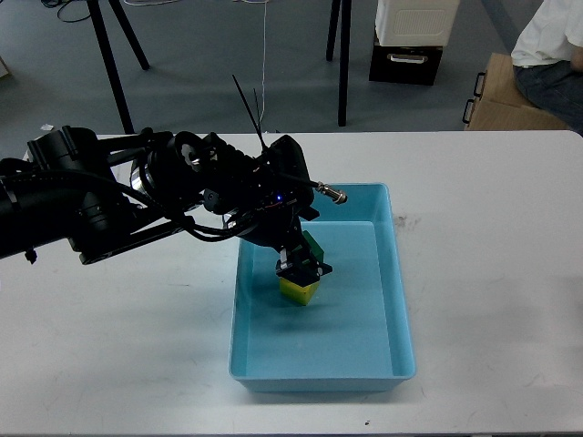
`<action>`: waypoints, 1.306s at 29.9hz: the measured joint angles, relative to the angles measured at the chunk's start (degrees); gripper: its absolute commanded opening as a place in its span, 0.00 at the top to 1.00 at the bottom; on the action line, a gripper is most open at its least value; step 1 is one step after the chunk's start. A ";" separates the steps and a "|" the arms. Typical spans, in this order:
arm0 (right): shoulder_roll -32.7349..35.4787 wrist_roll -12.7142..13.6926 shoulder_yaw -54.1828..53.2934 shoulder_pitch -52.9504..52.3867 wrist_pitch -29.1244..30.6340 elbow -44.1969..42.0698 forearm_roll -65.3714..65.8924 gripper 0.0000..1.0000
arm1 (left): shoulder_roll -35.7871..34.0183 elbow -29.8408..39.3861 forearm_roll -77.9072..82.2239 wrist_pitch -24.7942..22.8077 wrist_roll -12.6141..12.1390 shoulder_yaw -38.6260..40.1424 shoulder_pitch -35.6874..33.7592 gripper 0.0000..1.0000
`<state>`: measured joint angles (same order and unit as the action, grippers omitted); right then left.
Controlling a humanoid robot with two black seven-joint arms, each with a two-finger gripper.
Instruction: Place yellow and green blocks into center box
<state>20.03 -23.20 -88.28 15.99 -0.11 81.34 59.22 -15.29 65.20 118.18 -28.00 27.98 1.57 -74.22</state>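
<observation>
A yellow block (299, 290) lies on the floor of the light blue box (399, 300) in the middle of the white table. A green block (312, 246) sits on top of it in the box, partly hidden by my arm. My left gripper (302, 267) hangs right above the green block, its fingers spread and holding nothing. My right gripper is out of view.
My black left arm (137, 200) reaches in from the left over the table and the box's left rim. A cable tie sticks up from the wrist. Tripod legs, a drawer unit (407, 45) and a cardboard box (510, 96) stand on the floor beyond the table.
</observation>
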 measured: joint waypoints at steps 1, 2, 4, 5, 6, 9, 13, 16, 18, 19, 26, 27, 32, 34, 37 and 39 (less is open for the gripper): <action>0.00 0.00 0.07 -0.01 0.02 0.34 0.01 0.01 | -0.83 0.82 -1.15 0.00 0.00 0.63 -0.27 0.01; 0.00 0.00 0.14 -0.03 0.02 0.78 0.02 0.01 | -1.78 1.86 -2.74 0.00 0.02 1.58 -0.44 0.00; -0.01 0.00 0.24 -0.03 0.02 1.87 0.02 0.01 | -3.64 3.53 -6.64 0.00 0.02 3.90 -0.50 0.01; -0.09 0.00 0.27 -0.03 0.02 2.71 0.02 0.01 | -4.55 4.09 -9.52 0.00 0.01 5.53 -0.31 0.00; -0.20 0.00 0.28 -0.03 0.05 3.69 0.01 0.01 | -5.31 4.41 -12.98 0.00 0.01 7.31 0.05 0.00; -1.25 0.00 0.30 -0.63 0.40 6.44 -0.06 0.01 | -7.23 4.46 -24.72 0.00 0.02 13.12 3.07 0.01; -4.01 0.51 0.42 -3.93 2.40 7.99 -1.84 0.01 | -8.70 2.50 -34.85 0.01 0.02 22.44 10.26 0.01; -5.24 0.89 0.84 -7.66 5.28 7.99 -7.53 0.01 | -8.84 0.51 -40.61 0.00 0.01 30.39 18.53 0.01; -5.42 1.11 1.37 -9.89 6.49 7.73 -12.69 0.01 | -8.77 0.11 -45.47 0.00 0.01 34.95 23.54 0.01; -5.42 1.32 1.98 -11.11 6.94 7.61 -15.72 0.01 | -8.73 0.03 -48.69 0.00 0.01 36.87 25.92 0.01; -5.26 4.64 5.01 -14.91 10.26 7.47 -37.87 0.01 | -8.94 0.65 -73.36 4.30 0.01 40.40 37.52 0.00; -5.37 5.37 5.06 -14.98 11.15 7.47 -41.08 0.01 | -8.93 0.68 -75.78 6.56 0.01 40.40 38.71 0.00; -5.56 8.45 5.61 -14.32 14.53 7.47 -53.11 0.01 | -8.34 1.28 -91.53 15.00 0.01 40.65 44.31 0.00; -5.72 9.03 5.87 -13.80 15.13 7.47 -55.23 0.01 | -8.10 2.69 -99.93 15.04 0.01 40.62 46.47 0.00; -7.17 9.28 5.99 -12.94 16.09 7.47 -56.31 0.01 | -7.26 5.74 -113.41 13.88 0.02 40.54 50.47 0.00; -8.72 9.30 5.98 -12.33 16.74 7.51 -56.45 0.01 | -6.98 8.09 -120.91 12.00 0.02 40.53 53.15 0.00</action>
<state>11.31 -13.89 -82.30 3.66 16.63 88.84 2.78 -22.28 73.29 -2.74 -16.00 28.00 42.10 -21.07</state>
